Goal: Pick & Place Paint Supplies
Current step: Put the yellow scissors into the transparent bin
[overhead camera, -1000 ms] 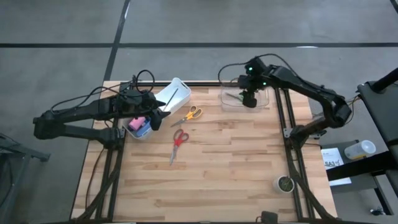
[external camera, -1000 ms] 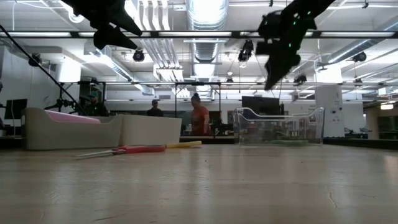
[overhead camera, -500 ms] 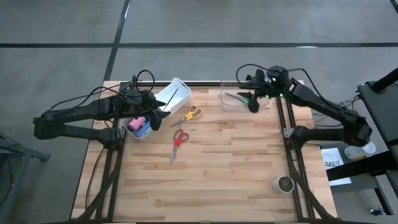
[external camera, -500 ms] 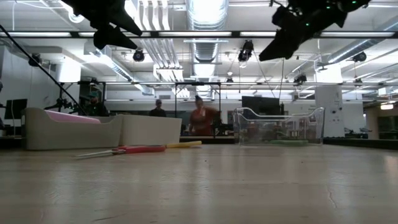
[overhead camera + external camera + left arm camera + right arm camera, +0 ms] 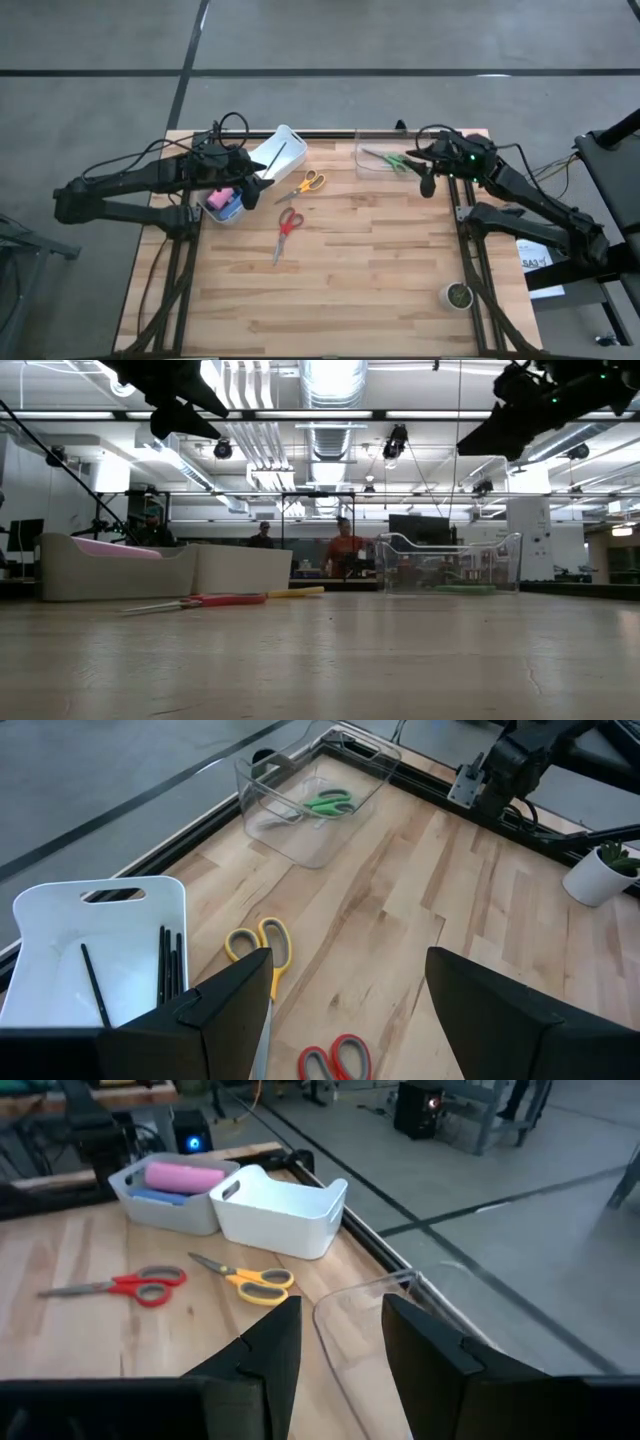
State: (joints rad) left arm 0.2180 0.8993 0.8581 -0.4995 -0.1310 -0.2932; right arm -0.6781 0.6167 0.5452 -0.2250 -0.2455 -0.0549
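Observation:
The pink bottle [image 5: 219,196] [image 5: 185,1177] lies in a small grey-white bin [image 5: 226,214] at the table's far left, with a blue item [image 5: 160,1196] beside it. Thin dark paintbrushes [image 5: 166,965] lie in the white bin [image 5: 276,152] next to it. The smaller dark blue bottle cannot be made out. My left gripper [image 5: 262,188] [image 5: 345,1020] hovers open above these bins. My right gripper [image 5: 425,183] [image 5: 340,1360] is open in the air just right of the clear bin [image 5: 390,160].
Green scissors [image 5: 325,803] lie inside the clear bin. Yellow scissors [image 5: 308,183] and red scissors [image 5: 287,227] lie flat on the wood between the bins. A small plant pot [image 5: 457,295] stands at the near right corner. People stand in the room beyond the far edge.
My right gripper has drawn back from over the clear bin toward the table's right edge and a little toward the near edge, rising as it went. The green scissors stay in the clear bin. My left arm has kept still.

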